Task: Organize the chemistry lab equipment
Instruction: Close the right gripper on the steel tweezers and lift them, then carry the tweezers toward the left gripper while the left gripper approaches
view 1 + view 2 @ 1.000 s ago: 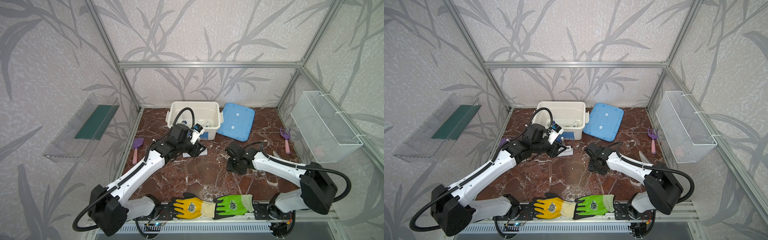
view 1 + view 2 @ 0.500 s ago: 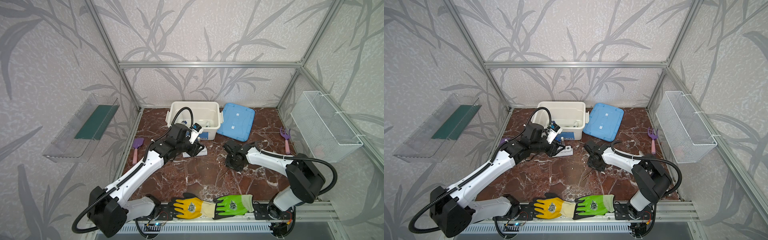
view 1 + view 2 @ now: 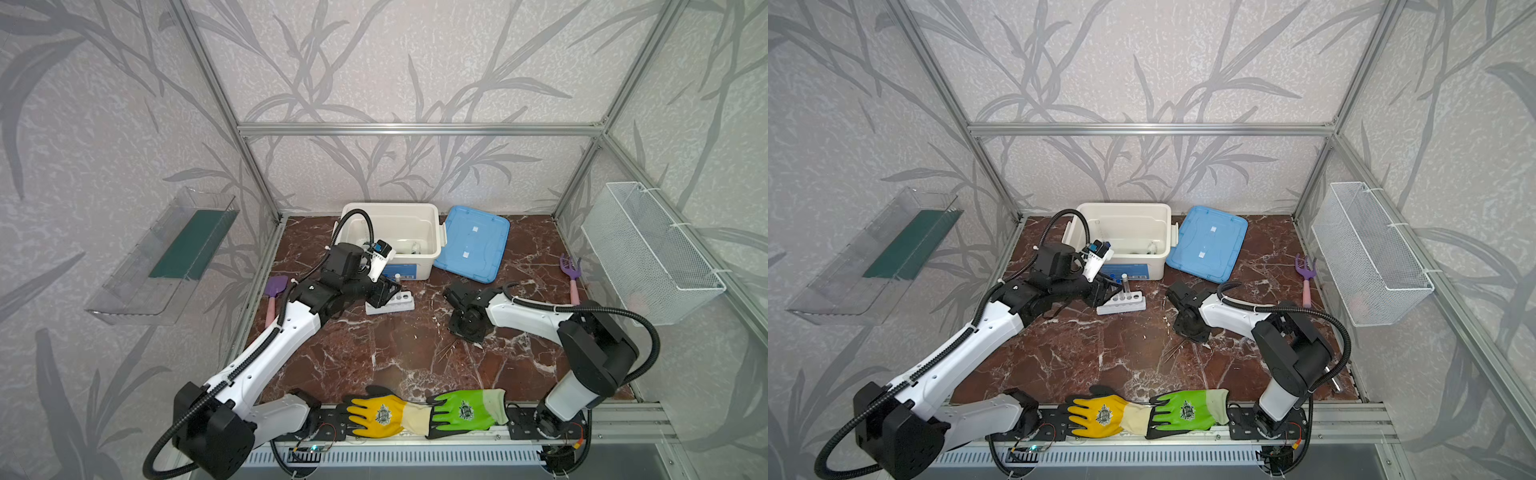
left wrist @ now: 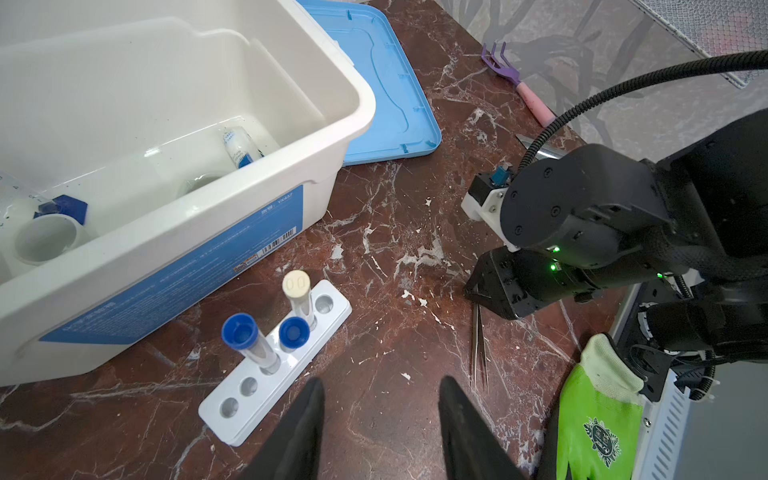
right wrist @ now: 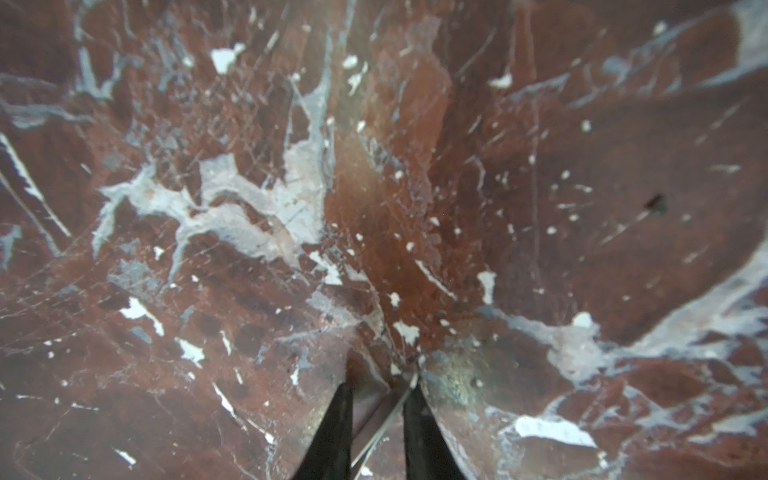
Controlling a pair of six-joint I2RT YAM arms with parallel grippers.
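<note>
Right tool (image 5: 380,386) astride tweezers (image 4: 478,328), left tool (image 4: 382,380) — spread

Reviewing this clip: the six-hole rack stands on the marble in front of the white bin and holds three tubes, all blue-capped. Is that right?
Not all blue-capped. The six-hole rack stands on the marble in front of the white bin and holds three tubes: two blue-capped tubes and one white-capped tube. The left wrist view shows it.

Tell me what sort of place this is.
Likely a staged robot test cell, not a real laboratory: silver aluminium frame bars, grey leaf-patterned wall panels, and a red-brown marble-look tabletop boxed in by them.
</note>
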